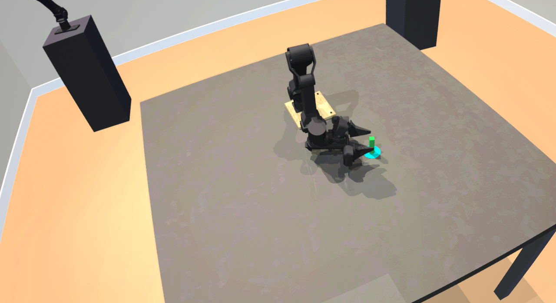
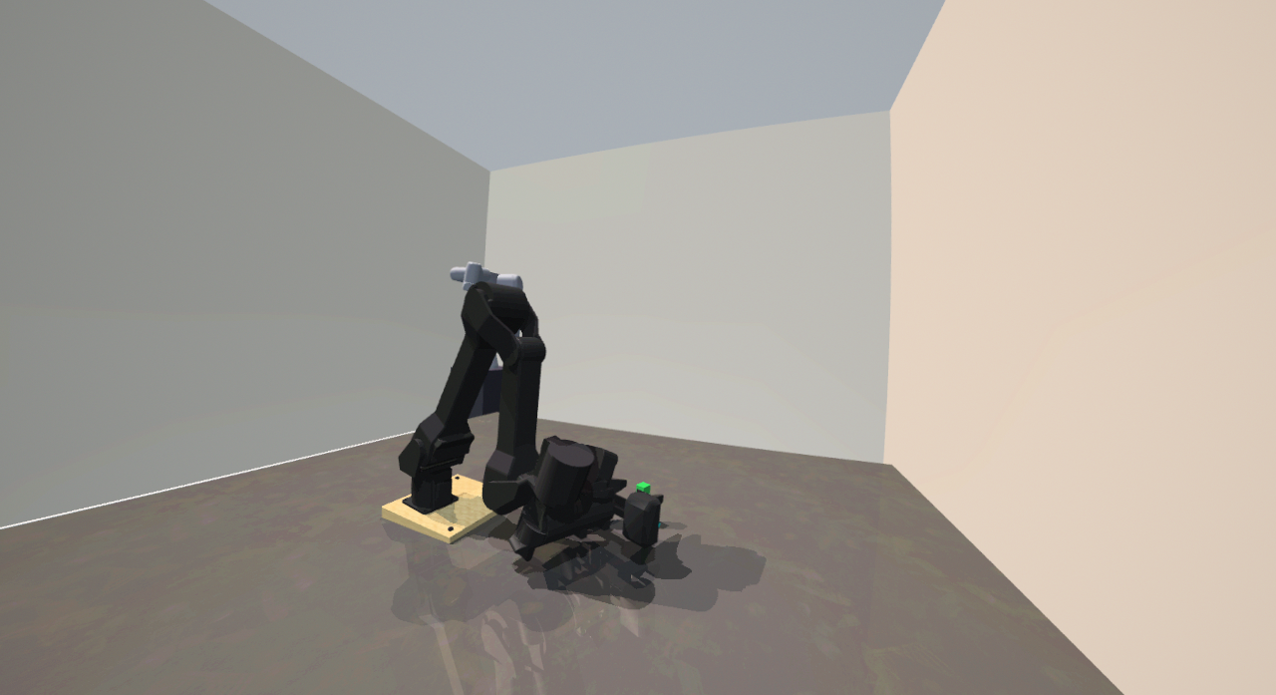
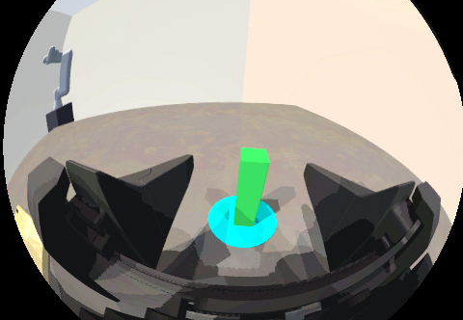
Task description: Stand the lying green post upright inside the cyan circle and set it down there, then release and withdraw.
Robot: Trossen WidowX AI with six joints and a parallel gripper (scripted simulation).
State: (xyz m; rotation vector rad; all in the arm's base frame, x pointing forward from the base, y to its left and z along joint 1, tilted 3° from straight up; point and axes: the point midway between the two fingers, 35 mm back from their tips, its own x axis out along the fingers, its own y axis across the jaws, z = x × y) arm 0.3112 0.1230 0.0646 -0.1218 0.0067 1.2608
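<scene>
The green post (image 1: 371,143) (image 2: 643,488) (image 3: 251,185) stands upright, leaning slightly, with its foot inside the cyan circle (image 1: 375,154) (image 3: 222,231) on the grey table (image 1: 233,184). My gripper (image 1: 369,139) (image 3: 251,166) is open and low over the table. Its two fingers stand wide on either side of the post, with clear gaps and no contact in the wrist view. In the exterior view the near finger hides most of the post and the circle.
The arm's tan base plate (image 1: 289,106) (image 2: 437,517) lies just behind the gripper. Two dark pillars (image 1: 87,73) (image 1: 414,13) stand off the table at the back left and back right. The table's right edge is well beyond the circle.
</scene>
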